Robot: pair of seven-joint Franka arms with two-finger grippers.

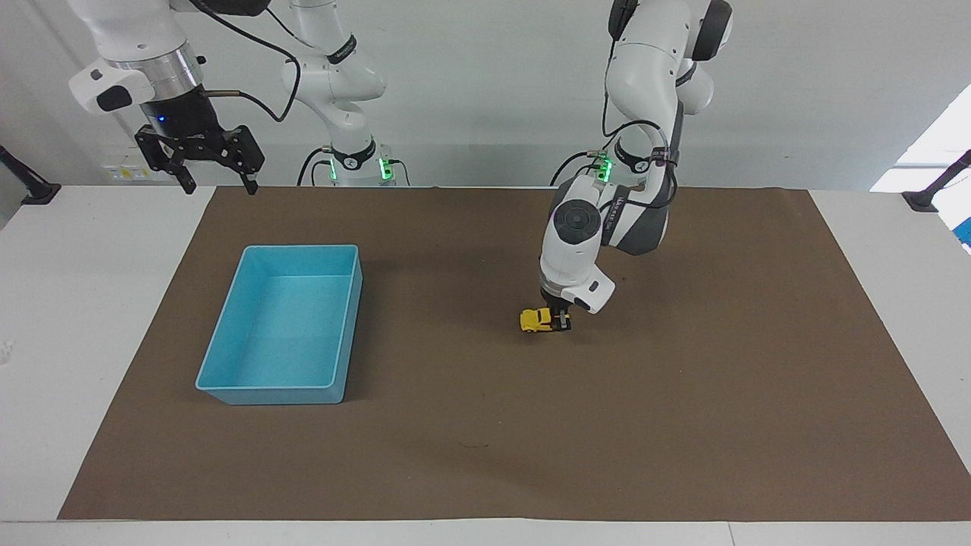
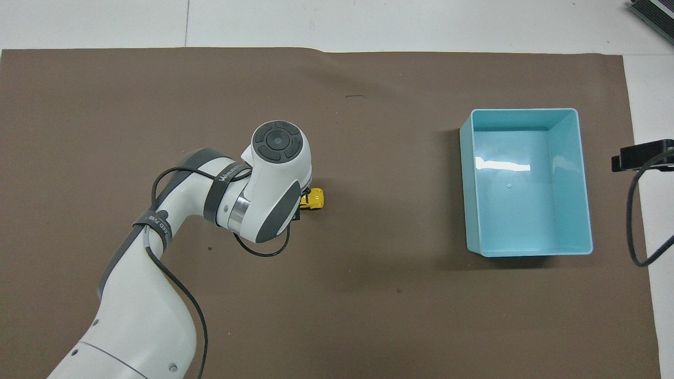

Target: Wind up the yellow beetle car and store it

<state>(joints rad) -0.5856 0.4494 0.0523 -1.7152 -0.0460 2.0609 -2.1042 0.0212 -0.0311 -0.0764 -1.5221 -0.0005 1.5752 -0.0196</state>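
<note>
A white table (image 1: 91, 303) under a brown mat (image 1: 683, 425), a plain pale wall (image 1: 470, 91), daylight glaring at one corner.
</note>
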